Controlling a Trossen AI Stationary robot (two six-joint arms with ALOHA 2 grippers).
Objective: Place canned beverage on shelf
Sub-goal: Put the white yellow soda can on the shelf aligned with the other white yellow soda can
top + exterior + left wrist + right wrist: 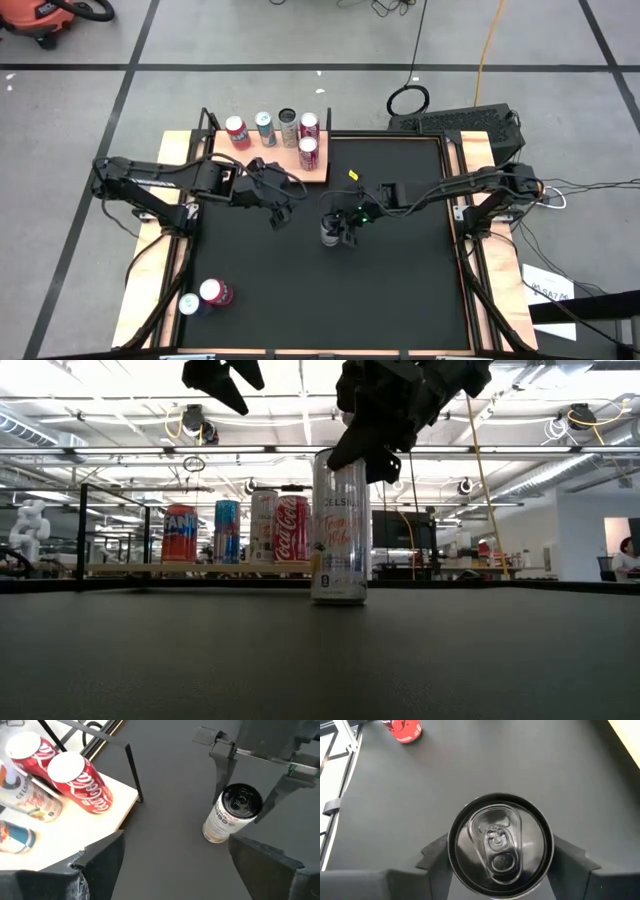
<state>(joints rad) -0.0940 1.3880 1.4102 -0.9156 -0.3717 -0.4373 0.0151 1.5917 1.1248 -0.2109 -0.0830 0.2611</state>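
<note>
A tall white-and-silver can (329,234) stands upright on its base on the black table mat, near the middle; it also shows in the low view (339,530). My right gripper (338,232) is over it, shut on its top end. My left gripper (279,214) is open and empty, just left of the can and in front of the shelf. The wooden shelf (322,176) at the far left carries several cans (288,127), standing upright. My right gripper pinches the can between its two fingers just below the top rim (453,847), one finger (432,857) on each side. The fingers come from above, slanting in from the table's right. The can stands upright with its base (339,598) on the mat.
Two more cans (205,297) stand at the table's near left corner. The shelf has thin black posts (134,772) at its edge. Bare mat (400,290) lies to the right of and nearer than the held can. Cables run beyond the far edge.
</note>
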